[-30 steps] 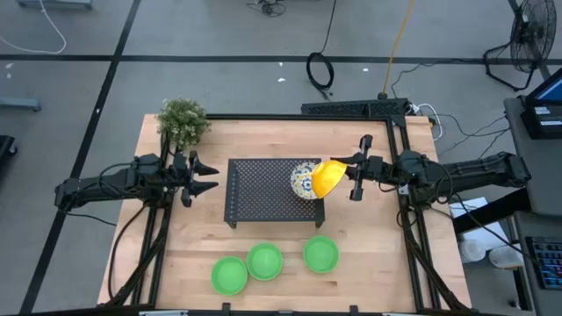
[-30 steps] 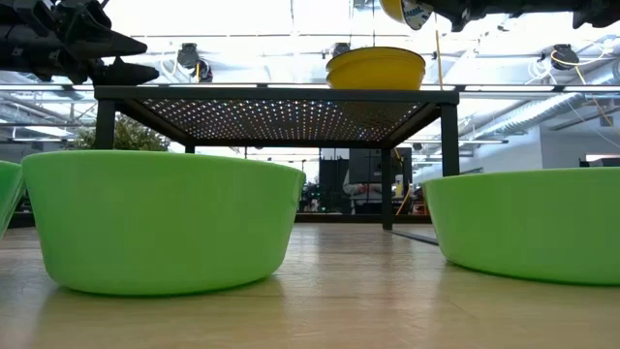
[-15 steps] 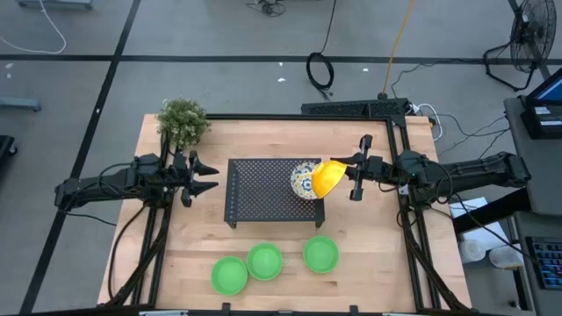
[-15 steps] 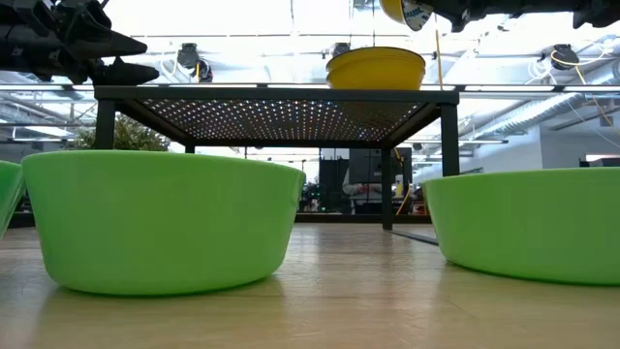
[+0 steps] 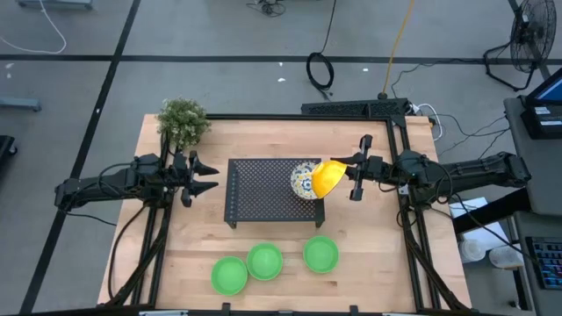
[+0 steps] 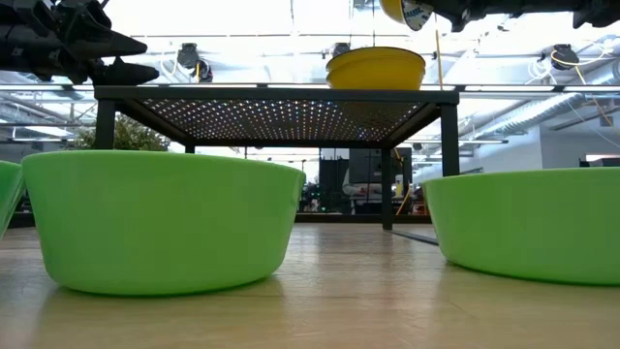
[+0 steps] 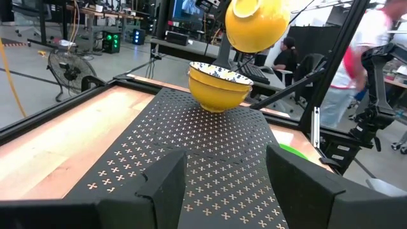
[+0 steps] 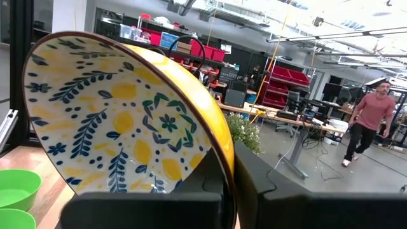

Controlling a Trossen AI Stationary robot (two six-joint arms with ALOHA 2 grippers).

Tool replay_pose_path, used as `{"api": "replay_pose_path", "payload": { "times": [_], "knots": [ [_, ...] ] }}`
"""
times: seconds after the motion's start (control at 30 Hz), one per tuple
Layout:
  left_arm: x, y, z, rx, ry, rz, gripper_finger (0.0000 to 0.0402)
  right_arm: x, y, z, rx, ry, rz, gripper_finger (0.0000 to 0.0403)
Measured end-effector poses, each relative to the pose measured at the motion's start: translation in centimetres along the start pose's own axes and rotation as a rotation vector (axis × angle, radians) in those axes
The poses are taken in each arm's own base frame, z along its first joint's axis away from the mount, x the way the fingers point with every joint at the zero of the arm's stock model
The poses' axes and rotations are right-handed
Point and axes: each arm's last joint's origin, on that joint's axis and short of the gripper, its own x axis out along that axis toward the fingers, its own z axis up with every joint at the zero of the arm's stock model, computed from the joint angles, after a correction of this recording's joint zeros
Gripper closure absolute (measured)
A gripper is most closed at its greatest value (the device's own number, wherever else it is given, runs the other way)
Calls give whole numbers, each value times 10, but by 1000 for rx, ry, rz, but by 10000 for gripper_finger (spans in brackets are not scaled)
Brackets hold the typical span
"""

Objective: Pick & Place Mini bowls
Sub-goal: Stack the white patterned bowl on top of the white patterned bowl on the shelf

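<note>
Three mini bowls, yellow outside and floral-patterned inside, show. Two stand upright, nested, on the black rack's right end. My right gripper is shut on the other, just above and beside these two. Three green mini bowls sit on the table near its near edge. My left gripper waits open at the rack's left side. My right gripper holds the patterned bowl by its rim, one finger inside the bowl and one outside. The fingers come level from the table's right. The bowl is lifted clear and tipped steeply, its yellow outside turned upward.
The black perforated rack stands in the table's middle, its left part bare. A potted plant sits at the far left corner. Bare wood lies left and right of the green bowls. People are in the room beyond.
</note>
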Motion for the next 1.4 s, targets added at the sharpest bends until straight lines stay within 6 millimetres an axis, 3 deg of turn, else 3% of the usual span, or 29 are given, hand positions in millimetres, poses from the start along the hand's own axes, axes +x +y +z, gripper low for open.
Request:
{"api": "replay_pose_path", "payload": {
  "times": [1.17,1.27,1.4],
  "knots": [
    [0,0,0,0,0,0,183,1,0,1,32,-15,-4,399],
    [0,0,0,0,-1,0,183,6,0,6,39,-42,-11,399],
    [0,0,0,0,-1,0,183,22,-3,29,56,47,8,400]
  ]
}}
